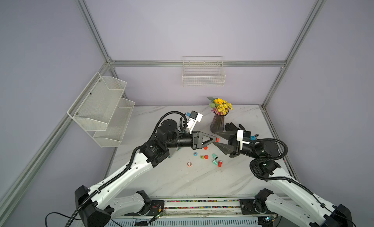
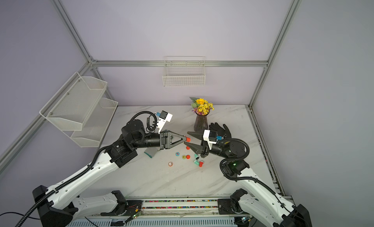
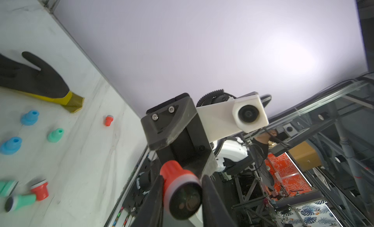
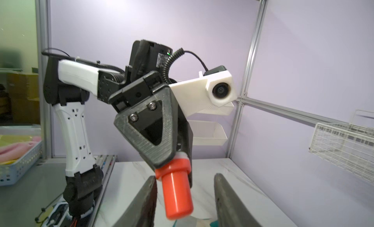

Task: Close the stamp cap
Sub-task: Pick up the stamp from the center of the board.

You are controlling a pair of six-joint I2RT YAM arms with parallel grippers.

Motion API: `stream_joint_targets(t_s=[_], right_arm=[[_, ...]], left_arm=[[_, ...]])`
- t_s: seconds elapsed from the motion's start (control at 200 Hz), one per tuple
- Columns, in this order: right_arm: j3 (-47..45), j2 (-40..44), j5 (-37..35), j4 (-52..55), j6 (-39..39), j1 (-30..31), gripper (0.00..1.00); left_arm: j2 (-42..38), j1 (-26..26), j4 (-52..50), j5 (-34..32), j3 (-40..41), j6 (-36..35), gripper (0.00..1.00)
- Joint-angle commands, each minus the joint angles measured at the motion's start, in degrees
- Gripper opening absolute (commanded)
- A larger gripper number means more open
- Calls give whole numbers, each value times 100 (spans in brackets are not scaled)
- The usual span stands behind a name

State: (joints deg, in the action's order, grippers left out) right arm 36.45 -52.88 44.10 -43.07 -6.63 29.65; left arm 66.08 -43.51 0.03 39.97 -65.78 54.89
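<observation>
A: Stamps point(image 1: 220, 164) lie loose on the marble-veined bench point(image 1: 182, 181), nearer than the vase point(image 1: 217, 122): stubby plastic plugs in red, teal and blue, some tipped over.

B: And the one in play?

A: The red stamp point(image 1: 217, 139) hangs above the bench, also on the near side of the vase. The left hand point(image 3: 183, 180) pinches its wide, white-banded end.

B: Which way does it point?

A: Its long axis runs level, in line with that hand's fingers. The smooth, narrow round grip sticks out toward the right hand point(image 4: 184, 178); the dark round face looks back at the left wrist.

B: Right hand closed on it?

A: No. Its jaws stand parted, one matte ribbed finger either side of the grip, with a clear gap on one side.

B: Farther back?

A: The ribbed, smoky vase itself, with a black glove point(image 1: 232, 126) flat just beside it.
</observation>
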Motion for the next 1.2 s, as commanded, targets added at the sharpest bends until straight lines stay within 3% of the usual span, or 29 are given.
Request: stream_joint_targets(t_s=[0.0,0.24,0.52,1.195], right_arm=[[143,-188,102,-1726,-1218,18,45],[441,-489,264,-2334,-1436,17,35],[601,-751,615,-2824,-1656,10,33],[834,-1144,661,-3108,-1952,18,25]], left_arm=[[-137,27,1198,485,-225,668,15],[-271,26,1396,504,-396,961,14],[-246,26,1329,430,-401,1049,13],[-25,25,1525,469,-368,1173,11]])
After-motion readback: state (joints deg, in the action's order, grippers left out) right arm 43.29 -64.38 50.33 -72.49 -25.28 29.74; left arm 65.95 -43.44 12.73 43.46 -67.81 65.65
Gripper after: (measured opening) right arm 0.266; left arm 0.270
